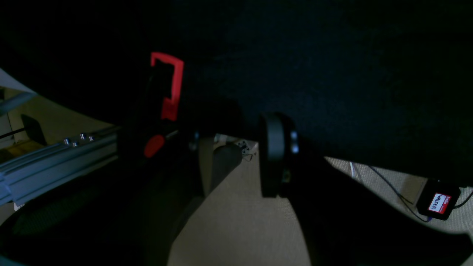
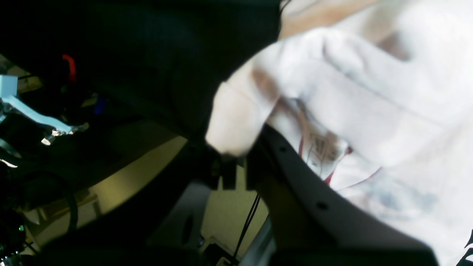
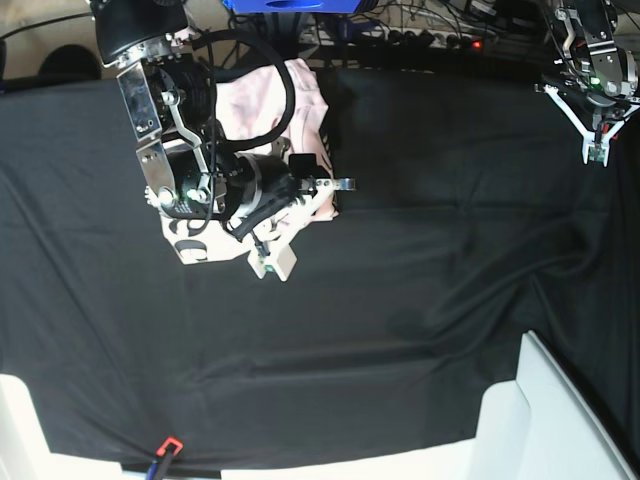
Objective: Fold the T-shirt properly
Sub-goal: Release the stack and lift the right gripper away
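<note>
The pale pink T-shirt (image 3: 250, 105) lies bunched at the back left of the black table cloth (image 3: 420, 290), partly under my right arm. A bit of black print shows on its near edge. My right gripper (image 3: 318, 190) is shut on a fold of the T-shirt's right edge. In the right wrist view the T-shirt (image 2: 369, 92) fills the right side, blurred, and a lump of fabric is pinched at the right gripper (image 2: 236, 155). My left gripper (image 3: 598, 95) hovers at the far right corner, away from the shirt. The left gripper (image 1: 245, 155) stands open with nothing between its fingers.
A white bin (image 3: 575, 420) stands at the front right corner and another white edge (image 3: 20, 430) at the front left. A small red-tipped tool (image 3: 165, 447) lies at the front edge. Cables (image 3: 430, 25) run behind the table. An aluminium rail (image 1: 55, 162) sits beside the left arm.
</note>
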`<state>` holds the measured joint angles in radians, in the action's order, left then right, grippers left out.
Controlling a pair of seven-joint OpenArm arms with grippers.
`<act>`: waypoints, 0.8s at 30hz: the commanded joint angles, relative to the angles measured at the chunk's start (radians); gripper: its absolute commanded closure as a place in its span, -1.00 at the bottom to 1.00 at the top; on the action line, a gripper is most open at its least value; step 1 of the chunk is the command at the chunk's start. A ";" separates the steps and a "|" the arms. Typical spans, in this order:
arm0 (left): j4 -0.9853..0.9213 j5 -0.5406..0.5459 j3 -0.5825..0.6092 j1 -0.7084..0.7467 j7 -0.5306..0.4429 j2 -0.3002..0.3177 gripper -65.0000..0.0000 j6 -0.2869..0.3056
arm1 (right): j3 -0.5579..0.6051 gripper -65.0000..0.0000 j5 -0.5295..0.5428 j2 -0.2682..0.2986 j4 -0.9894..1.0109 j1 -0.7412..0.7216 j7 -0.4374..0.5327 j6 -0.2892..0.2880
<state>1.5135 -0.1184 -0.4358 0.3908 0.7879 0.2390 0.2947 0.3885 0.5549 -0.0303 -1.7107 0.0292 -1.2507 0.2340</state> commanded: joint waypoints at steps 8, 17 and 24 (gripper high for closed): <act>0.012 -0.005 -0.008 0.003 -0.009 0.016 0.37 -0.007 | 0.000 0.90 0.014 -0.039 0.076 -0.021 0.010 -0.003; 0.012 -0.005 -0.001 0.001 -0.009 0.016 0.37 -0.007 | 0.122 -0.16 0.020 -0.046 -0.001 -0.042 0.010 -0.009; 0.012 -0.005 -0.008 0.003 -0.009 0.016 0.37 -0.007 | -0.015 0.25 0.011 0.026 -0.117 -0.042 0.095 -0.003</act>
<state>1.5131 -0.1181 -0.4343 0.3908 0.7879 0.2390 0.2947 0.3710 0.5510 0.0017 -1.8141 -0.0067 -1.1538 0.2321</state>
